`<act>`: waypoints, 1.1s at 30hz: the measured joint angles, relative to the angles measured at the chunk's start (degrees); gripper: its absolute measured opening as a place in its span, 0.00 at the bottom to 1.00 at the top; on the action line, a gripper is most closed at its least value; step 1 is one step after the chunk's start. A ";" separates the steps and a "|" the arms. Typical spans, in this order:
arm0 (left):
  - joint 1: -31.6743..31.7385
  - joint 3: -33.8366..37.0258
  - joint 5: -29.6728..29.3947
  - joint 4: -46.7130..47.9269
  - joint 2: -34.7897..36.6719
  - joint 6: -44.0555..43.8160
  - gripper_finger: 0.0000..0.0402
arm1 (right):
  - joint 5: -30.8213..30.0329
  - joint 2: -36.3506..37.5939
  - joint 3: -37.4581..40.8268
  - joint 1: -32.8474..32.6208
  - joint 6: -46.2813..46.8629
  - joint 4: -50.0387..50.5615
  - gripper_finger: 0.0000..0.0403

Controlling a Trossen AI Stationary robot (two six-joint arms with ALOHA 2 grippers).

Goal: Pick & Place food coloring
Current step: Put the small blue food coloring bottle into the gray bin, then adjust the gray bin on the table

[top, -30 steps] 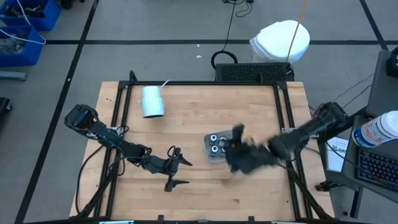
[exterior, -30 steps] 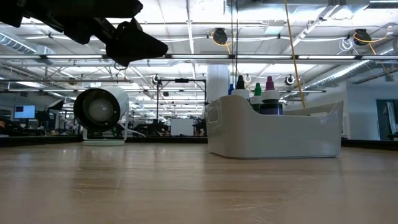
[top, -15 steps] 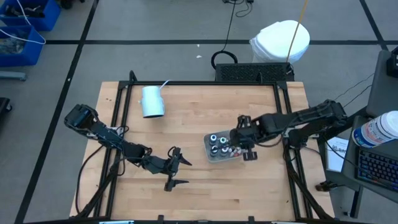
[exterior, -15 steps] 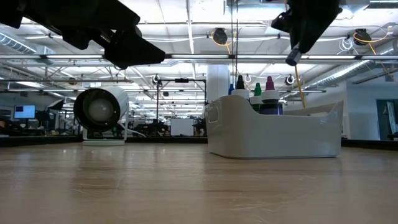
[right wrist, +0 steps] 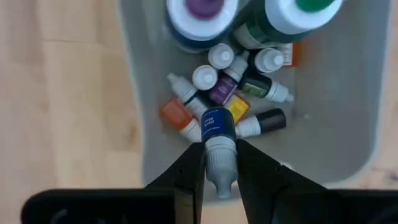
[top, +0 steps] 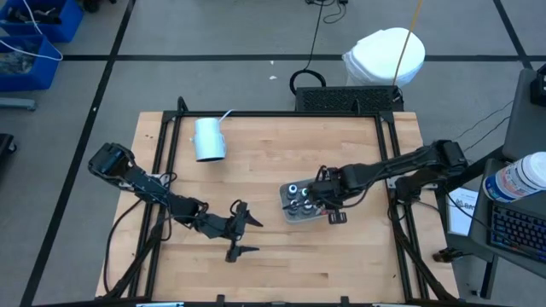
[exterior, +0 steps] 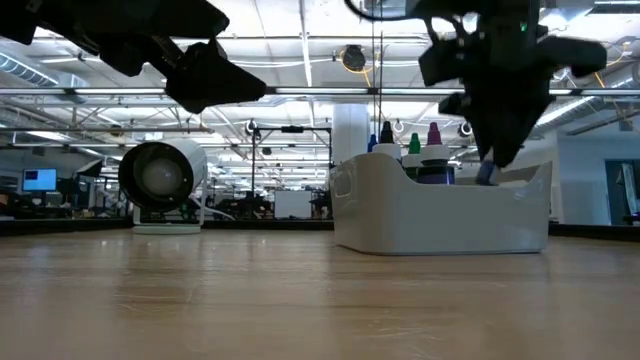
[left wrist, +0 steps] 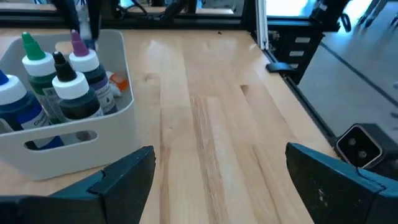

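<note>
A small blue-labelled food coloring bottle [right wrist: 217,134] with a grey-white cap is gripped by its cap between the nearly closed jaws of the right gripper [right wrist: 219,167]. In the high view this gripper [top: 328,207] is held over the right part of the grey tray [top: 287,194], which stands right of the tabletop's [top: 256,153] middle. In the low view the bottle is seen at about the level of the tray's [exterior: 440,215] rim. Directly beyond the held bottle, inside the tray, a loose pile of small white-capped bottles [right wrist: 233,93] is seen, with orange, yellow, purple, green and dark bodies. Four larger bottles [left wrist: 56,81] with pale collars and coloured tips stand upright at the tray's other end. Labels are carried by several bottles, but no writing can be read.

The left gripper [top: 241,232] is held with its jaws wide apart and nothing between them, near the tabletop's front, well left of the tray. A pale blue lamp-like cylinder stands on a small base towards the far left.
</note>
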State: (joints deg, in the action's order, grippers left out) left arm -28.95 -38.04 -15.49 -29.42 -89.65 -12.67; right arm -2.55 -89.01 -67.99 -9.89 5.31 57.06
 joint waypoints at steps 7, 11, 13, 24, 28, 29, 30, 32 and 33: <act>0.00 0.00 0.08 -2.58 0.00 0.07 0.90 | -0.05 -1.94 1.97 3.13 0.99 -2.81 0.16; 0.00 0.00 0.37 -2.46 0.00 -0.26 0.90 | 2.91 -4.00 2.05 4.64 1.12 -5.32 0.16; 0.00 0.00 0.33 -2.57 0.00 -0.95 0.90 | 4.13 -5.68 2.01 5.12 1.33 -5.96 0.17; 0.00 0.00 0.41 -2.34 0.00 -0.97 0.90 | 4.16 -10.98 1.88 6.31 0.15 -3.10 0.19; 0.00 0.00 0.39 -2.33 0.00 -0.79 0.90 | 3.87 -9.42 2.08 6.31 0.16 -3.49 0.25; 0.00 0.00 0.39 -2.33 0.00 -0.78 0.90 | 3.84 -8.87 2.06 6.33 0.51 -3.60 0.26; 0.00 0.00 0.39 -2.35 0.00 -0.76 0.90 | 3.73 -8.27 2.05 6.34 0.84 -3.63 0.28; 0.00 0.00 0.39 -2.33 0.00 -0.78 0.90 | 2.70 -7.48 2.05 6.33 1.46 -3.70 0.32; 0.00 0.00 0.39 -2.31 0.00 -0.84 0.90 | 2.54 -7.20 2.05 6.31 1.65 -3.66 0.33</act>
State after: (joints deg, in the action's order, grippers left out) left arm -28.95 -38.04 -15.09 -31.73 -89.65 -13.51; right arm -0.01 -96.20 -65.93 -3.57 6.97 53.39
